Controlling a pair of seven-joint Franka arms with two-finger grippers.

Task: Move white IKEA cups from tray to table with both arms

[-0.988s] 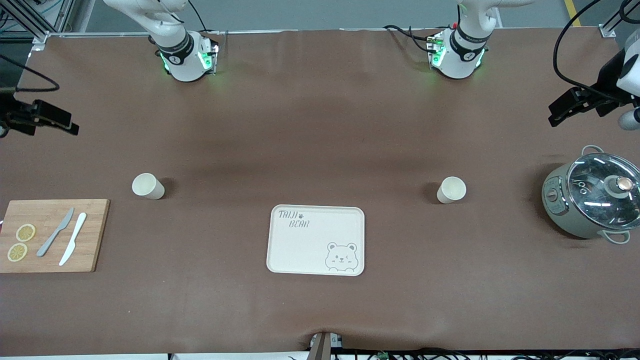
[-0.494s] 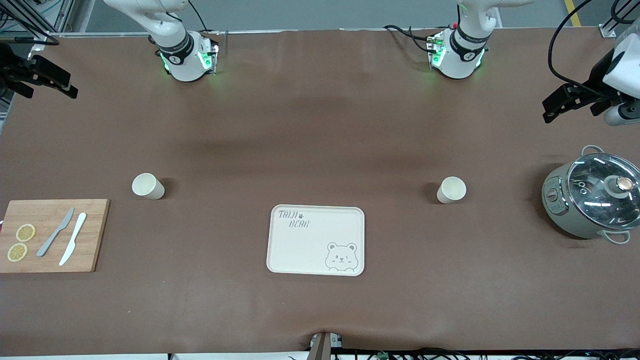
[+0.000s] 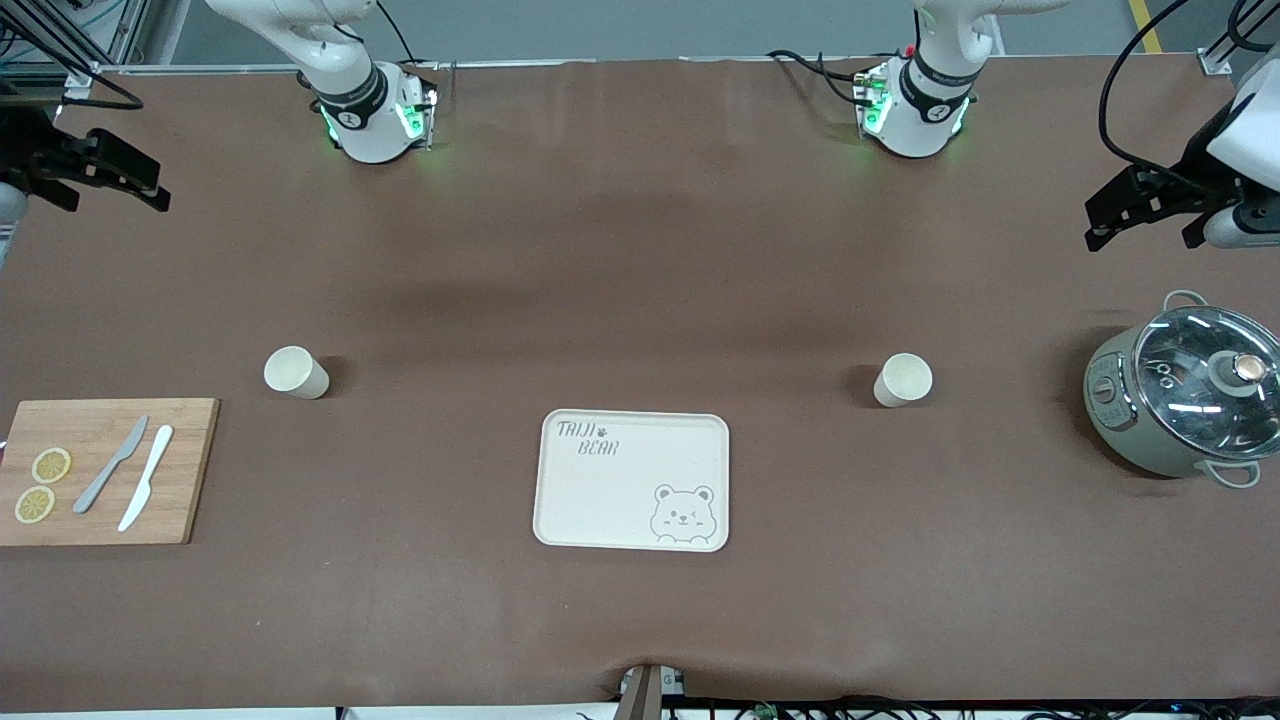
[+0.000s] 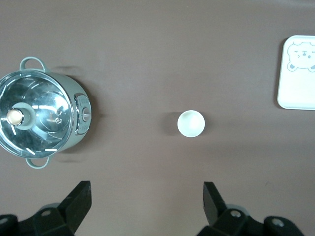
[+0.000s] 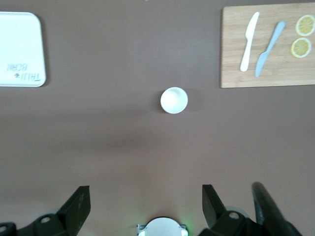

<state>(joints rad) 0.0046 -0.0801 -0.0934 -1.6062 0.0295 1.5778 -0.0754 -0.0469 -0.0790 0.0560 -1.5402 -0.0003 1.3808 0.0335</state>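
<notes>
Both small cream-white handleless cups already stand upright on the matte brown counter (image 3: 640, 250), and the cream rounded-rectangle tray (image 3: 560, 500) with its grey bear drawing lies bare in the lower middle of the front frame. One cup (image 3: 296, 372) sits at middle left of that frame, toward the right arm's end of the counter; the other cup (image 3: 903, 380) sits at middle right, toward the left arm's end. Each is well apart from the tray and a little farther from the front camera than it.

The right claw (image 3: 125, 175) hangs at the upper left edge of the front frame, released, its fingers spread wide with nothing between them. The left claw (image 3: 1135, 205) hangs at the upper right edge, over the counter above the grey-green pot with a glass lid (image 3: 1185, 400), and it too is spread and empty. Each wrist view looks straight down on its own cup from high up.

By the look of it the moving is done: no cup is left on the tray, and nothing remains but for the arms to park.
</notes>
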